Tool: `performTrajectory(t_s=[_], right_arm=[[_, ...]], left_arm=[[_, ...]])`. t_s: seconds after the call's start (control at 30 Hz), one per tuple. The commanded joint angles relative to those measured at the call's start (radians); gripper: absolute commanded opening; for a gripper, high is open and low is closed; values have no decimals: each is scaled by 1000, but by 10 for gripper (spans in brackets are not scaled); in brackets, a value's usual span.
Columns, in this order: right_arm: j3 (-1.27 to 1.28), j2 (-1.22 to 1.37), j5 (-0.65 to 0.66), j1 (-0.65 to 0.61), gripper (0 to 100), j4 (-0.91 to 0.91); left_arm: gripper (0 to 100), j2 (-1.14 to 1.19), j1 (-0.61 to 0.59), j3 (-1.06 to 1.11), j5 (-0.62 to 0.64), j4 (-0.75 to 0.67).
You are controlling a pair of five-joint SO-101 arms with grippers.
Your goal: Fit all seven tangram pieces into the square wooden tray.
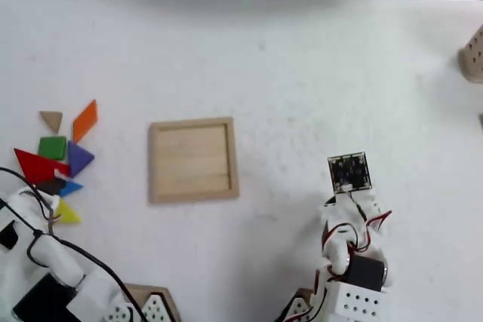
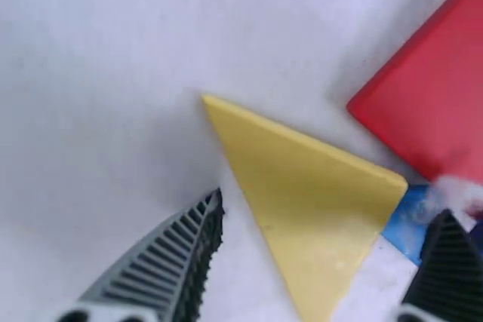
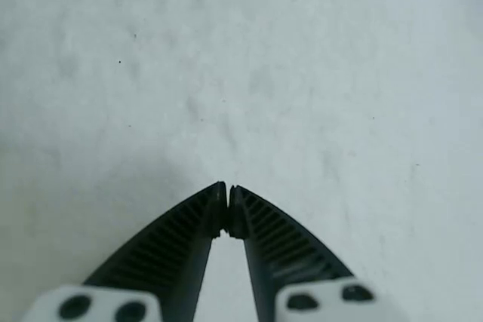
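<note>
The square wooden tray (image 1: 193, 160) lies mid-table with a bare floor. The pieces are clustered at the left: a tan triangle (image 1: 51, 120), orange parallelogram (image 1: 85, 120), green square (image 1: 52, 147), purple triangle (image 1: 79, 157), red triangle (image 1: 36, 165), blue triangle (image 1: 72, 186) and yellow triangle (image 1: 68, 213). My left gripper (image 2: 330, 207) is open just over the table, one finger on each side of the yellow triangle (image 2: 309, 209). The red triangle (image 2: 430, 103) and the blue triangle (image 2: 402, 225) lie just beyond it. My right gripper (image 3: 228, 205) is shut on nothing above bare table.
The right arm (image 1: 351, 246) stands right of the tray, the left arm (image 1: 45, 262) at the front left corner. A pale pegged object (image 1: 473, 54) sits at the right edge. White table surface stretches behind and right of the tray.
</note>
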Motion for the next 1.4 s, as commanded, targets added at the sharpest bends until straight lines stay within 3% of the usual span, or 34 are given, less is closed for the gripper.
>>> performTrajectory(t_s=[0.0,0.9,1.2,1.37], right_arm=[[5,-7,12,10,18,8],[5,-7,12,12,18,8],[5,-7,12,12,18,8],[5,-7,12,12,18,8]], left_arm=[[400,111,-12,-94,0,-9],[398,196,-85,-161,9,-9],[168,200,-84,-175,0,-5],[162,200,-84,-176,-37,-5]])
